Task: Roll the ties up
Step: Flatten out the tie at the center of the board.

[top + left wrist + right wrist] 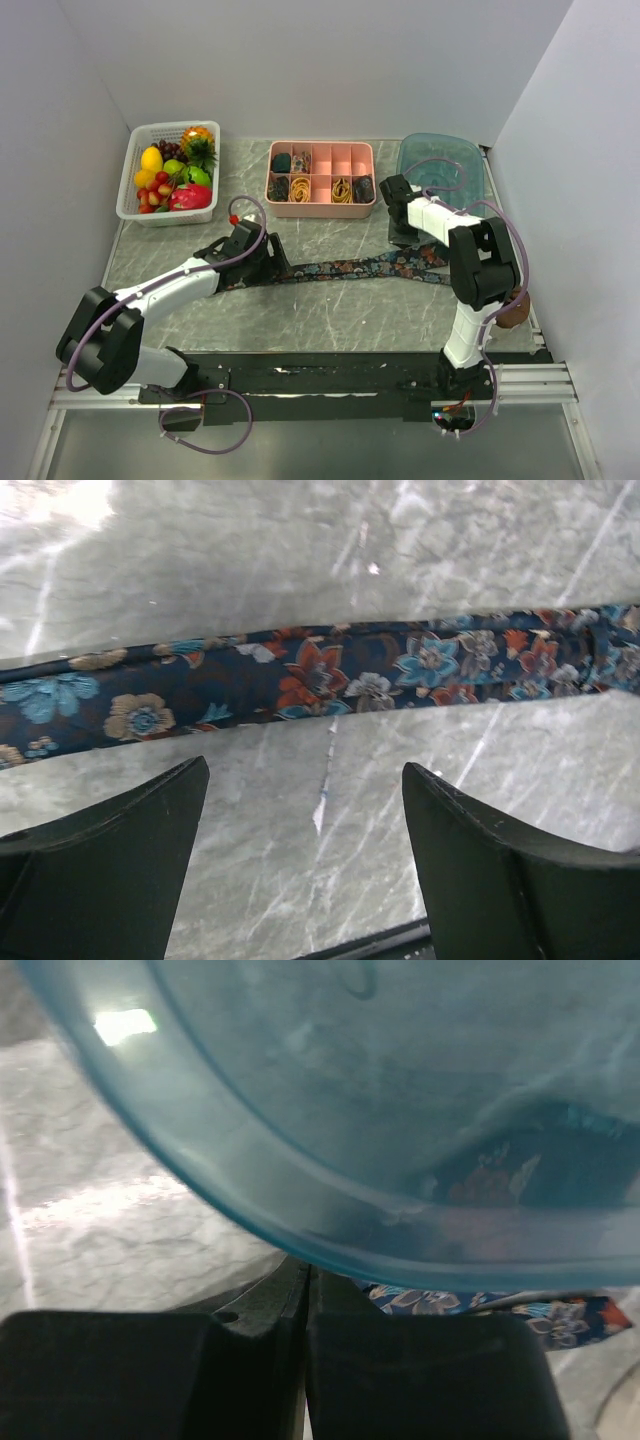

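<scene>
White walls close in a grey, marble-veined surface (330, 315) on the left, far and right sides. A black strip (330, 372) and a metal rail (530, 382) run along its near edge at 6 o'clock.

At 10 o'clock a white slatted basket (127, 204) holds mixed fruit. The left claw (246, 243) sits low over the surface at about 9 o'clock from the centre. In the left wrist view its two dark fingers (100, 865) stand wide apart with bare marble between them.

The tie (340, 268), dark with reddish, blue and tan flowers, lies flat in a long band across the middle of the surface from 9 towards 3 o'clock. In the left wrist view the tie (330, 675) crosses just beyond the fingertips, apart from them.

At 12 o'clock a pink divided tray (320, 208) carries dark rolls (281, 161) in some compartments and yellow-orange bands (342, 188) in others.

At 2 o'clock stands a translucent teal tub (445, 160). The right claw (398, 215) is at its near-left corner, over the tie's right end. Its wrist view shows the claw (305, 1290) with fingers pressed together along a thin seam. The tub's curved wall (300, 1140) is directly ahead, and patterned fabric shows beneath it at 4 o'clock.
</scene>
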Robot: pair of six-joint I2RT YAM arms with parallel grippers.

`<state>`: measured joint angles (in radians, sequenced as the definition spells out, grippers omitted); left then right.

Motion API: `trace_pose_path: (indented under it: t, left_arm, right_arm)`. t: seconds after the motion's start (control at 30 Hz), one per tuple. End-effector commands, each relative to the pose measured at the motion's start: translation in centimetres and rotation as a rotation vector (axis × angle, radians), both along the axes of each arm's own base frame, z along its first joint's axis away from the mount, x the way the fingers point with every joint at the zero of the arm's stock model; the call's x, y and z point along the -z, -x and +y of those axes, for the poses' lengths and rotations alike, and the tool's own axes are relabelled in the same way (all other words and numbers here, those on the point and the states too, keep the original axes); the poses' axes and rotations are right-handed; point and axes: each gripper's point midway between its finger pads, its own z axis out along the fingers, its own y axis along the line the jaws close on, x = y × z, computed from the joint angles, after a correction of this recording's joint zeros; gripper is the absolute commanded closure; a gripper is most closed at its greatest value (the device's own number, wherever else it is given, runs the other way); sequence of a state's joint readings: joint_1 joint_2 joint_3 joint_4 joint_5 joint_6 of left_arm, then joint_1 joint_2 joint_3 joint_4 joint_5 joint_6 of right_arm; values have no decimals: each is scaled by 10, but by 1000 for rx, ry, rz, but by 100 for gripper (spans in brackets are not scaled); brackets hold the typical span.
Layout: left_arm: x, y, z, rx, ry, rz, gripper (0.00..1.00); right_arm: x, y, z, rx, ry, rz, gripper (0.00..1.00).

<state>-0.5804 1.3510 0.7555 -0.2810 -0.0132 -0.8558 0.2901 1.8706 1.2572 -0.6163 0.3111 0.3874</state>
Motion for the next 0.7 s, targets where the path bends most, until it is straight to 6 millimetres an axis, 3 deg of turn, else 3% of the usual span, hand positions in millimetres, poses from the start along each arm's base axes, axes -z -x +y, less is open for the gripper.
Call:
trace_pose_path:
  t: [0.0, 0.2, 0.3, 0.67]
  left_arm:
    - [-7, -10, 5, -38, -33, -32, 16]
    - [-2, -8, 10, -45, -67, -23, 16]
    - [2, -6, 15, -55, -89, -15, 16]
    - [7, 4, 31, -90, -137, 11, 17]
  right_arm:
    - [-31, -8, -16, 35, 58, -85, 100]
    - [-50, -6, -21, 49, 45, -152, 100]
    - [-50, -4, -22, 46, 45, -141, 100]
    - [-15, 19, -27, 14, 79, 7, 100]
